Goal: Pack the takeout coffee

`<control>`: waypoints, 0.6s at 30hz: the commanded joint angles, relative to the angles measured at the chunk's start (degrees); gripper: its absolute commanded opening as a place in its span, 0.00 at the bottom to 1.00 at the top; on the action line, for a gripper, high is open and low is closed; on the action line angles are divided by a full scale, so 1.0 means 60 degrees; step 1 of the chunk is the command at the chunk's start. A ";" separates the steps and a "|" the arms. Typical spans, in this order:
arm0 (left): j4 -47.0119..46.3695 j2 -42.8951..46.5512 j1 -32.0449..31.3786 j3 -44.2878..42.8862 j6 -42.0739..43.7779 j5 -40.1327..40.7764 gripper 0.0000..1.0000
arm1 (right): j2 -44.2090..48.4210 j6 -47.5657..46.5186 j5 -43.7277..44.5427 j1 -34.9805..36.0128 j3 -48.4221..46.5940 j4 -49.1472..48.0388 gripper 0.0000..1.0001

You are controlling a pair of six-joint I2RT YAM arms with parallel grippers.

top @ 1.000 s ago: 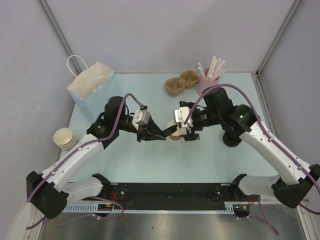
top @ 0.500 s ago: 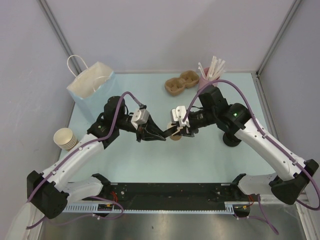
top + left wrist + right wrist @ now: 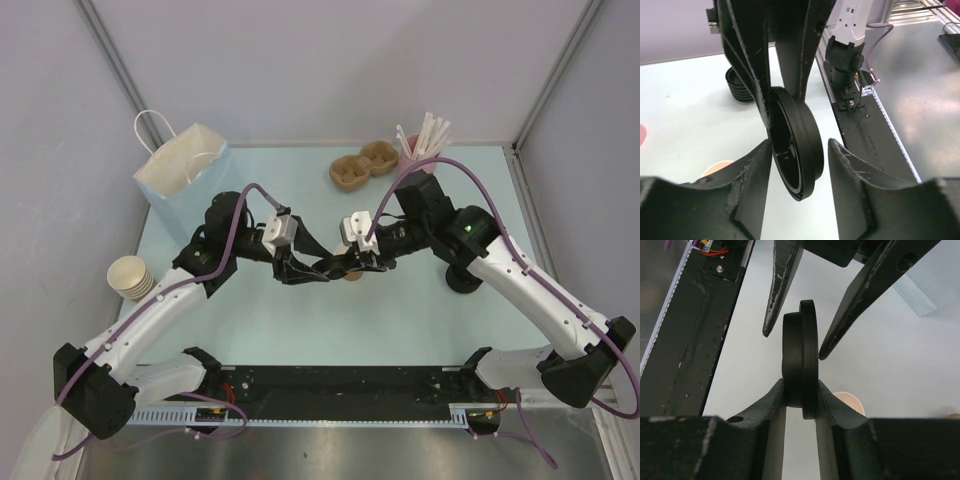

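Mid-air over the middle of the tabletop [image 3: 300, 330], this is looking like a hand-over of the lid [image 3: 801, 360]; the black disc is standing on edge, high above the surface. The right fingers [image 3: 774, 415] are pinching it across its thickness at the lower rim, closed tight on the plastic. The left fingers [image 3: 752, 190] are standing roughly half open around the opposite rim, gripping nothing; one is just beside or grazing the lid and the other is showing clear daylight. The cup [image 3: 849, 401], tan and lidless, is sitting upright on the tabletop directly beneath, peeping out at 5 o'clock of the lid in the right wrist view.

My read: the right arm is holding the lid only briefly so the left can re-grip it. The left fingers are needing to spread a touch wider before closing around the lid again, because a graze could twist a disc pinched only at its edge. After that the lid is wanting turning flat, hollow side down, centring over the cup's mouth, and pressing evenly all round. A tilted push is risking tipping the light cup, so the free right fingers could be steadying its wall.

The pale blue bag [image 3: 185, 170] is waiting at 10 o'clock; the brown carrier [image 3: 362, 167] is lying at 1 o'clock.
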State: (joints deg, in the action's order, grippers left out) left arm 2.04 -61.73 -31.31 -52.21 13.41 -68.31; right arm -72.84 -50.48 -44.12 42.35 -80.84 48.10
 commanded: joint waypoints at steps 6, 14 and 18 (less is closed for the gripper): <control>0.1124 0.0255 0.0018 -0.0747 0.1807 0.1247 0.63 | -0.0179 0.0634 -0.0820 -0.0378 -0.0033 -0.0223 0.24; 0.1314 0.0226 -0.0508 -0.0601 0.2496 0.2493 0.66 | -0.0633 0.1512 -0.0835 -0.0393 -0.0048 -0.0793 0.24; 0.1461 0.0196 -0.0699 -0.0630 0.2760 0.2962 0.63 | -0.0911 0.1733 -0.0762 -0.0393 -0.0062 -0.1043 0.24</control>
State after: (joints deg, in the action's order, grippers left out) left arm 10.57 -61.34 -34.20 -54.26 25.85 -53.84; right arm -77.03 -43.18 -47.48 40.01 -80.84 45.43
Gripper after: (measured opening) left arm 0.652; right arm 0.297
